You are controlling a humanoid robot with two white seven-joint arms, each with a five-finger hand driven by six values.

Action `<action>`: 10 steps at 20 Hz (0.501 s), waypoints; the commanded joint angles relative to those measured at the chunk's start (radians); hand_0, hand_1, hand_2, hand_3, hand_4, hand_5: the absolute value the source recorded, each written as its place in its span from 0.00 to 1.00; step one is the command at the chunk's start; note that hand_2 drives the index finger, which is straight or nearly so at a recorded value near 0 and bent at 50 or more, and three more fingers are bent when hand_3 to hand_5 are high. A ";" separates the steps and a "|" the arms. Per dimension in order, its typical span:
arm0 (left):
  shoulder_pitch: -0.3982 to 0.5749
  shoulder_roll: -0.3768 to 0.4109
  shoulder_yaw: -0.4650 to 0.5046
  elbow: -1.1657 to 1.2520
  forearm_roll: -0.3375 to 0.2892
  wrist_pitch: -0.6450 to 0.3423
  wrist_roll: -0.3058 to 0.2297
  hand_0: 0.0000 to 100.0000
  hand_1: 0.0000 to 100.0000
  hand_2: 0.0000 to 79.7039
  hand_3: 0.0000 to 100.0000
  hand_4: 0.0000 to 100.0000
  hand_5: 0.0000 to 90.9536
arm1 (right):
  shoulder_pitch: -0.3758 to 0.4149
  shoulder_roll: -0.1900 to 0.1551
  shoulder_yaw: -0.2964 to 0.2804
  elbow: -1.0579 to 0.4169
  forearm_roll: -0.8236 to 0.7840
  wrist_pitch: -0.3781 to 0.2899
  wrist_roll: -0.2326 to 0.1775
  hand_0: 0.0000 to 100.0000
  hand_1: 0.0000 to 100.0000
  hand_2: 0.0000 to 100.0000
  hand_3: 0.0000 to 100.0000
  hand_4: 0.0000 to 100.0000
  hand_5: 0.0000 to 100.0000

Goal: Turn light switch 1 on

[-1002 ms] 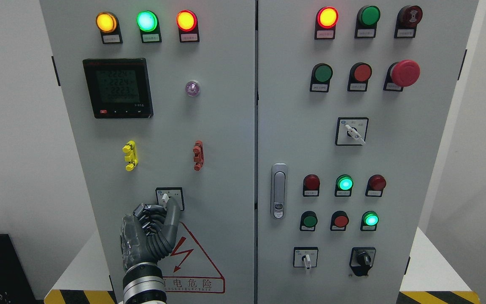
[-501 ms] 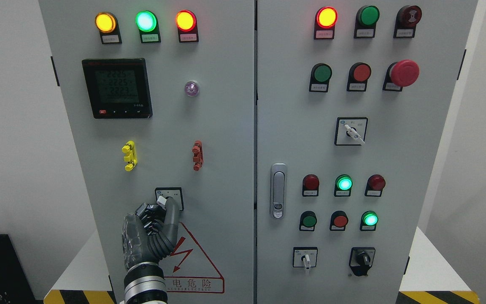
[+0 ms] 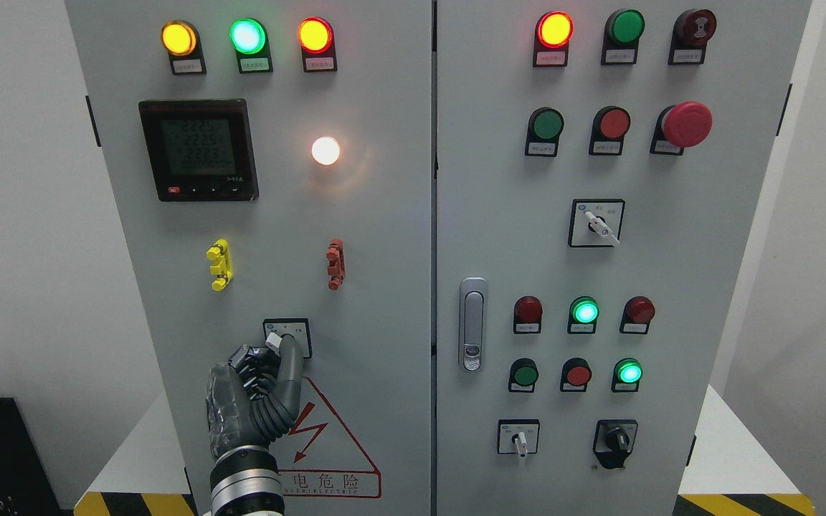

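The round lamp (image 3: pixel 325 150) right of the meter (image 3: pixel 198 150) now glows white where it was dark half a second ago, and the white lever of the switch (image 3: pixel 287 337) has tipped over toward the left. The left hand (image 3: pixel 262 390) has barely shifted: it reaches up from the bottom edge, fingers (image 3: pixel 291 358) curled on that lever, low on the left door of the cabinet (image 3: pixel 384 236), just above the red warning triangle (image 3: pixel 334 444). The right hand is out of view.

With the lamp lit, the task looks done. The risk now is in letting go: a finger dragging across the lever as the hand withdraws could flick it back and put the lamp out, so it should open before it pulls away. Bare panel lies on both sides of the switch, and the yellow clip (image 3: pixel 220 264) and red clip (image 3: pixel 335 264) sit well above; straight back from the door is the free way out.
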 commanded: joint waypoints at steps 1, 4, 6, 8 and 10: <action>-0.001 0.000 0.001 0.000 0.001 0.004 0.003 0.74 0.47 0.79 0.85 0.94 0.94 | 0.000 0.000 0.000 0.000 -0.025 0.000 -0.001 0.00 0.00 0.00 0.00 0.00 0.00; -0.001 0.000 0.001 0.000 0.001 0.005 0.003 0.69 0.46 0.80 0.85 0.94 0.94 | 0.000 0.000 0.000 0.000 -0.025 0.000 -0.001 0.00 0.00 0.00 0.00 0.00 0.00; -0.001 0.000 0.000 0.000 0.001 0.005 0.003 0.66 0.43 0.80 0.85 0.94 0.94 | 0.000 0.000 0.000 0.000 -0.025 0.000 -0.001 0.00 0.00 0.00 0.00 0.00 0.00; -0.001 0.000 0.000 0.000 0.001 0.005 0.003 0.61 0.41 0.80 0.85 0.94 0.94 | 0.000 0.000 0.000 0.000 -0.025 0.000 -0.001 0.00 0.00 0.00 0.00 0.00 0.00; -0.001 0.000 0.000 0.000 0.001 0.005 0.003 0.56 0.40 0.80 0.85 0.94 0.94 | 0.000 0.000 0.000 0.000 -0.025 0.000 -0.001 0.00 0.00 0.00 0.00 0.00 0.00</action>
